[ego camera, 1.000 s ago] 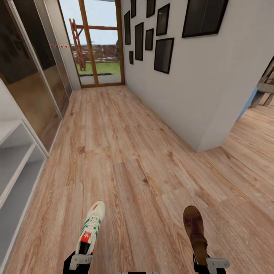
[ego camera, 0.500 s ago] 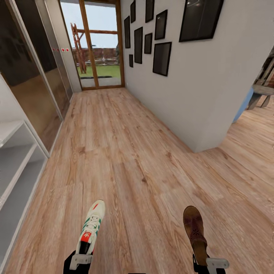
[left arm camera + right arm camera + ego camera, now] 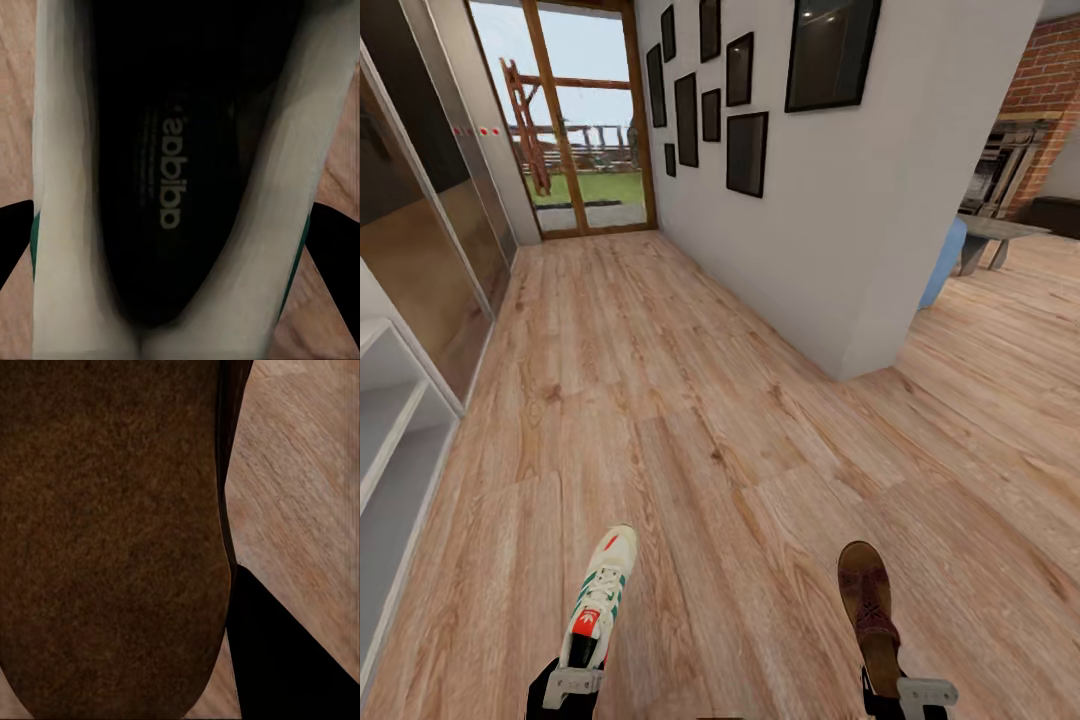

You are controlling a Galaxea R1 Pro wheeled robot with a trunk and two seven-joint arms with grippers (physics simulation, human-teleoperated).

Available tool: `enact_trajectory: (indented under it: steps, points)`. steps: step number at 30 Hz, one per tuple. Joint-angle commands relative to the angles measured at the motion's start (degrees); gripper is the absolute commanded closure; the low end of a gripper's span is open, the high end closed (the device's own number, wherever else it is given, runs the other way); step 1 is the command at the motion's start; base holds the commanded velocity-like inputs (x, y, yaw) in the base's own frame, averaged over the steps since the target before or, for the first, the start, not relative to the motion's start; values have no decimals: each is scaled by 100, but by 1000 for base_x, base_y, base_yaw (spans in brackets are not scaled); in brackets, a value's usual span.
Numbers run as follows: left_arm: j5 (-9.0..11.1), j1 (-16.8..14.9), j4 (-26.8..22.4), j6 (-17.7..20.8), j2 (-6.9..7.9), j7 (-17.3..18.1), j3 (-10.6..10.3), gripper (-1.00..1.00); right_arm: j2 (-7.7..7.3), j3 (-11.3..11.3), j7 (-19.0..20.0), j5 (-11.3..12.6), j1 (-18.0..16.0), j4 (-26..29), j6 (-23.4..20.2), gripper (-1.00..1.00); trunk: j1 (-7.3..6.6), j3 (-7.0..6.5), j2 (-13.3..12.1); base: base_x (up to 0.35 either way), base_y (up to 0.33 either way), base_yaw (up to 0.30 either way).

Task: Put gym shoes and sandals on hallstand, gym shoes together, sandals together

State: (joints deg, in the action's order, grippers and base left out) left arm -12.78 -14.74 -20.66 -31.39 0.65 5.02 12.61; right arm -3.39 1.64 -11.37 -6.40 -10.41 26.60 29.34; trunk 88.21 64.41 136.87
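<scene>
A white gym shoe (image 3: 600, 595) with green stripes and a red tongue tab points forward, held at its heel by my left gripper (image 3: 572, 686), which is shut on it. The left wrist view looks into the shoe's dark insole (image 3: 169, 180), with black fingers (image 3: 336, 251) at both sides. My right gripper (image 3: 905, 692) is shut on the heel end of a dark brown sandal (image 3: 868, 605). Up close, the sandal's brown footbed (image 3: 112, 532) lies beside one black finger (image 3: 289, 660). The pale hallstand (image 3: 385, 440) stands at the left, above the corridor floor (image 3: 690, 430).
A white wall corner (image 3: 855, 370) with black picture frames (image 3: 745, 150) juts in on the right. Glass sliding doors (image 3: 430, 270) line the left side and a glazed door (image 3: 575, 150) closes the corridor's far end. A brick fireplace (image 3: 1020, 140) shows at far right.
The whole picture has slid left as the camera turned right, bringing the brick fireplace room into sight. Both shoes stay held in the same place in the grippers.
</scene>
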Motion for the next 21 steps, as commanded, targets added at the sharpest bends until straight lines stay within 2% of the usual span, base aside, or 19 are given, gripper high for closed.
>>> enact_trajectory:
  steps: [1, 21]
  points:
    - [-23, -2, 1, -17, -3, 52, 49, 100, 2, 16, -23, -45, -4, -5, 10, 100, -2, 4, 2, -28, 13, -263]
    - [-6, -2, 8, -17, -3, 51, 49, 100, 0, 21, -23, -36, -4, -5, 10, 100, -2, 3, 2, -3, 1, -265]
